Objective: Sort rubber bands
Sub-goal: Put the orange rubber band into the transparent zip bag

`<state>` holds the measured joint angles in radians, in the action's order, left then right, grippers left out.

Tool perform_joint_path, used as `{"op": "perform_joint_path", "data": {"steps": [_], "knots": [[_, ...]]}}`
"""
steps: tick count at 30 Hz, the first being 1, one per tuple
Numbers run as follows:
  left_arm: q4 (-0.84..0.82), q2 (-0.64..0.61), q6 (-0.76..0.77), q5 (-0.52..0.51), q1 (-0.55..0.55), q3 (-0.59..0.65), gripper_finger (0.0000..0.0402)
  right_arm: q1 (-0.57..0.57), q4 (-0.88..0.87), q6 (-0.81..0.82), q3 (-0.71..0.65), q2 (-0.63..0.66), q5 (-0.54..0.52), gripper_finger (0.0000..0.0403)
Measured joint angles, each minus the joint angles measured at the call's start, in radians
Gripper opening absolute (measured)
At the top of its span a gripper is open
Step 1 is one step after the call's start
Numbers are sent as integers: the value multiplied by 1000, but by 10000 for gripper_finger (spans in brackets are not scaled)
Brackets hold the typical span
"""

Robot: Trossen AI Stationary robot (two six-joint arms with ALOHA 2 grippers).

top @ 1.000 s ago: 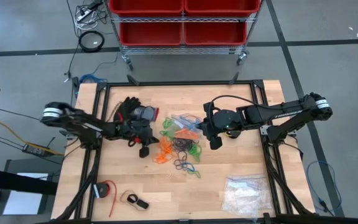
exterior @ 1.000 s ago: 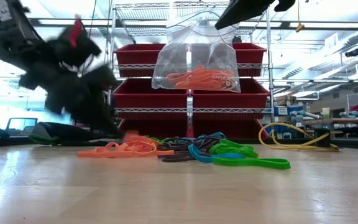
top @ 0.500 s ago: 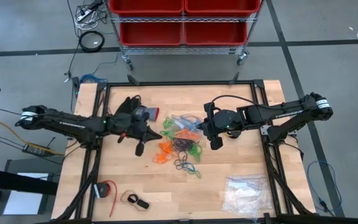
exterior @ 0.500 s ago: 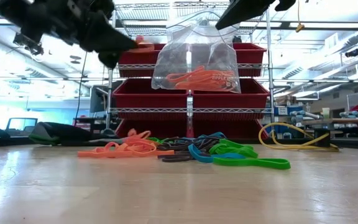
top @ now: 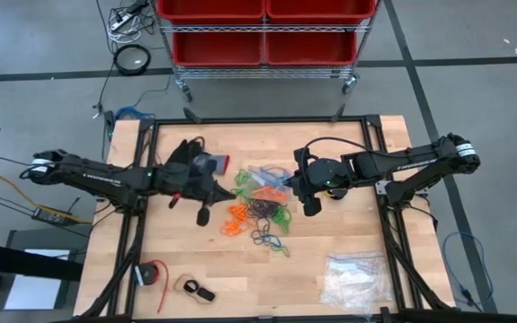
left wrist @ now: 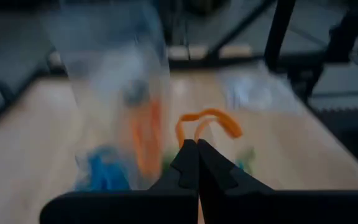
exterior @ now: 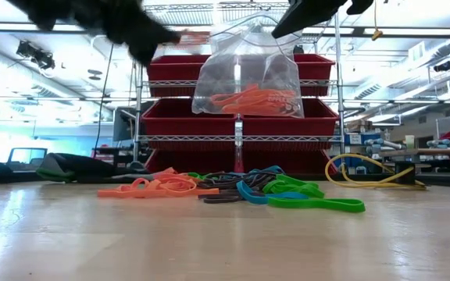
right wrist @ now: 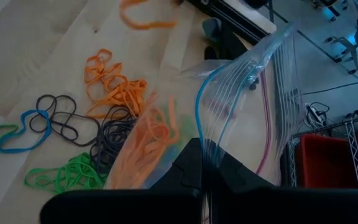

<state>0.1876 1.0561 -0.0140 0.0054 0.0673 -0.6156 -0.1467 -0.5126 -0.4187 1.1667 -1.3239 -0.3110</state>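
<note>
The rubber bands (top: 260, 217) lie in a loose pile of orange, black, blue and green loops on the wooden table (top: 348, 233); they also show in the low view (exterior: 233, 190). My right gripper (right wrist: 202, 163) is shut on a clear zip bag (exterior: 247, 74) that hangs above the pile with orange bands inside. My left gripper (left wrist: 196, 149) is shut on one orange rubber band (left wrist: 207, 121). It is raised high beside the bag, at the bag's left in the low view (exterior: 162, 37). My left gripper pinches the orange band at one end (left wrist: 197, 138) between its two shut fingertips. The fingers point nearly level toward the bag. The band (exterior: 191, 36) is lifted clear of the table and loops out past the fingertips. My right gripper pinches the zip bag's upper rim (right wrist: 205, 142) between its two fingers, coming slanting down from the table's right side. The bag hangs below the fingers, clear of the table, with its mouth (right wrist: 241, 68) gaping open.
A black glove (top: 187, 158) lies at the far left of the table. A clear bag of whitish pieces (top: 355, 280) sits at the near right, a red roll (top: 153, 274) and a small dark item (top: 197, 290) at the near left. Red bins (top: 263, 27) stand beyond the far edge.
My left gripper has risen from the orange bands at the pile's left side to the height of the bag's top. It stayed shut and tipped up toward level. One orange band came up with it, clear of the table. The bag has swayed slightly.
</note>
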Motion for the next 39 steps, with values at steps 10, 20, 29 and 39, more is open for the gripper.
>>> {"op": "perform_joint_path", "data": {"steps": [10, 20, 29, 39], "knots": [[-27, 92, -288, -172, -5, -264, 1, 0, 14, 0, 0, 0, 19, 0], [-242, 326, -476, -248, -55, -532, 1, 0, 17, 0, 0, 0, 27, 0], [-323, 399, -534, -220, -45, -588, 1, 0, 20, 5, -36, 0, 27, 0], [-439, 399, -534, -210, -45, -588, 1, 0, 58, 3, -58, 0, 54, 0]]}}
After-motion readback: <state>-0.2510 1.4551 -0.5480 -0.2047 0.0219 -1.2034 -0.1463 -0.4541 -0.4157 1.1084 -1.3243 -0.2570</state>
